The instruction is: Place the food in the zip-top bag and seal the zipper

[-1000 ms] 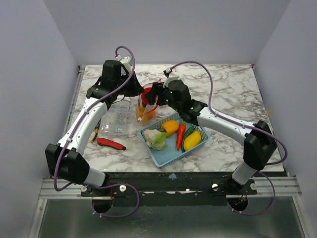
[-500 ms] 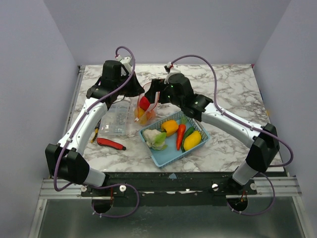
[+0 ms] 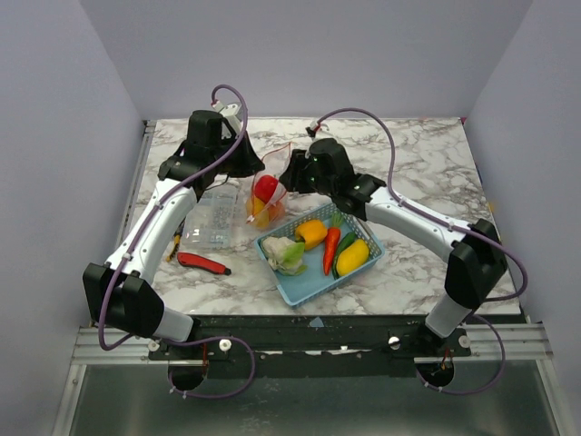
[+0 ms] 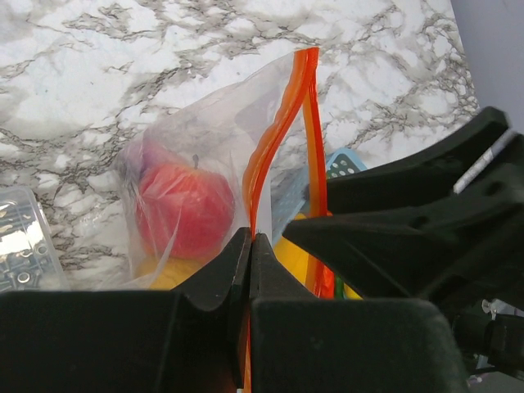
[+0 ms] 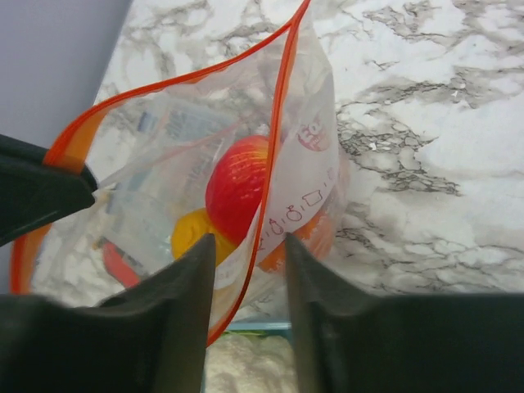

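the zip-top bag (image 3: 265, 198) is held upright near the middle of the counter (image 3: 427, 173), just behind the blue basket (image 3: 304, 292), with a red apple (image 4: 180, 209) and yellow pieces inside. it looks thin, limp and slippery, and likely light even when loaded, so the stiffer zipper (image 4: 313, 139) is the best place to hold. the left hand (image 4: 250, 246) is clamped tight on that strip. the right hand (image 5: 248, 246) has its fingers apart astride the bag's other rim, not pinching. a cabbage (image 3: 285, 255), yellow pepper (image 3: 311, 232) and red chilli (image 3: 331, 250) lie in the basket.
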Robot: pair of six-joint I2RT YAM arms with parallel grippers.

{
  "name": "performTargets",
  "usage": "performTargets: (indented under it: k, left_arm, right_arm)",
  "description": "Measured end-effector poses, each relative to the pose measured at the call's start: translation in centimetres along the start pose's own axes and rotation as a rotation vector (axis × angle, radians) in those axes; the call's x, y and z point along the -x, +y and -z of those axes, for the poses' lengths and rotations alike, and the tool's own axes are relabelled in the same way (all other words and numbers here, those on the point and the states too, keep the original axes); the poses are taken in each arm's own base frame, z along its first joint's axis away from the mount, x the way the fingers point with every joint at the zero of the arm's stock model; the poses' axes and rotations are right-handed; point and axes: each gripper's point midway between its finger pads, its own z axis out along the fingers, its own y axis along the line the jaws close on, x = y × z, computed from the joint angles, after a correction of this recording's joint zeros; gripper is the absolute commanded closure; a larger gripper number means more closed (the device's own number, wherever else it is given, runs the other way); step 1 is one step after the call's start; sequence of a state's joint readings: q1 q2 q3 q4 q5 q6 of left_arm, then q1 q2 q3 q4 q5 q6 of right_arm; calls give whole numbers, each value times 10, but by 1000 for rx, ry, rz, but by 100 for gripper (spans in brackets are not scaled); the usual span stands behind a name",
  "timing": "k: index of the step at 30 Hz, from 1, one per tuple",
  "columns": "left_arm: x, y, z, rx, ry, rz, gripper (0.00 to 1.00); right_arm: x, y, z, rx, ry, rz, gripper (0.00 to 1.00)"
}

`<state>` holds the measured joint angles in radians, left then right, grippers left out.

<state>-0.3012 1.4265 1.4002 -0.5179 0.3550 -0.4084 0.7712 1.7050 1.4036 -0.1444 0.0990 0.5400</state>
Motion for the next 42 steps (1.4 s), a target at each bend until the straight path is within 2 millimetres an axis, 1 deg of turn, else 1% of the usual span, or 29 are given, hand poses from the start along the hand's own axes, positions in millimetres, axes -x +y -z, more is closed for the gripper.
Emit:
performTargets:
  k: [1, 2, 4, 6, 8, 10, 12, 13, 14, 16, 17, 19, 20, 21, 22, 23, 24, 26, 30, 32, 33, 34, 35, 36, 37, 40, 42]
  left_arm:
    - [0, 0, 0, 1, 1, 0, 100]
    - [1, -1, 2, 4, 2, 1, 100]
    - [7, -4, 7, 8, 0, 2, 100]
    - [20, -11, 14, 2, -25, -4, 100]
    - [36, -19, 23, -4, -70, -7, 100]
    - [48, -29, 35, -18, -120, -3, 100]
    - [52, -35, 44, -35, -155, 9, 100]
    - [53, -36, 46, -41, -168, 14, 100]
    - [50, -35, 43, -43, -169, 25, 100]
    - [41, -26, 30, -30, -140, 47, 100]
    - [37, -21, 20, -22, -115, 60, 100]
    - [19, -4, -10, 0, -29, 103, 100]
    - [12, 3, -19, 10, 1, 119, 100]
    - [1, 12, -31, 25, 46, 144, 100]
    - [-5, 16, -36, 34, 72, 159, 100]
    - [-8, 19, -37, 42, 84, 170, 100]
    - [-9, 19, -36, 43, 88, 175, 100]
    - [4, 9, -24, 24, 59, 161, 100]
    - [37, -16, 3, -33, -32, 86, 100]
    - [45, -22, 14, -43, -64, 40, 100]
    - [46, -22, 18, -38, -72, 23, 100]
    - [45, -21, 20, -31, -77, 9, 100]
    - [43, -19, 21, -22, -78, 0, 100]
    - [39, -15, 21, -11, -74, -5, 100]
    - [34, -12, 21, -2, -67, -9, 100]
    - [18, 0, 14, 27, -30, -14, 100]
    - [8, 6, 10, 37, -7, -11, 100]
  right_arm:
    - [-3, 2, -5, 8, 16, 3, 97]
    - [-4, 5, -9, 19, 29, 11, 99]
    - [2, 15, -11, 54, 39, 24, 99]
    - [19, 29, -6, 92, 14, 33, 99]
    - [41, 42, 7, 132, -34, 35, 99]
    - [57, 51, 25, 165, -76, 32, 100]
    - [68, 57, 40, 194, -122, 23, 99]
    - [69, 57, 46, 204, -139, 14, 99]
    - [68, 56, 47, 211, -148, 7, 99]
    - [58, 51, 40, 211, -146, -2, 99]
    - [48, 45, 30, 197, -126, -4, 99]
    - [28, 32, 3, 163, -66, -5, 99]
    - [16, 24, -10, 141, -31, -4, 99]
    - [-1, 14, -23, 113, 15, 1, 99]
    - [-10, 7, -29, 95, 42, 6, 99]
    - [-19, 0, -31, 75, 72, 9, 99]
    - [-23, -5, -31, 60, 91, 13, 99]
    - [-17, -5, -28, 56, 90, 20, 99]
    - [21, 16, -11, 101, 9, 27, 99]
    - [32, 22, -2, 117, -19, 27, 99]
    - [36, 23, 1, 121, -28, 26, 99]
    - [37, 24, 2, 124, -32, 26, 94]
    - [38, 24, 2, 124, -33, 26, 86]
    - [36, 24, 2, 122, -29, 26, 81]
    - [33, 22, 0, 118, -20, 25, 79]
    - [24, 18, -5, 105, 10, 27, 75]
    - [17, 14, -6, 95, 35, 28, 68]
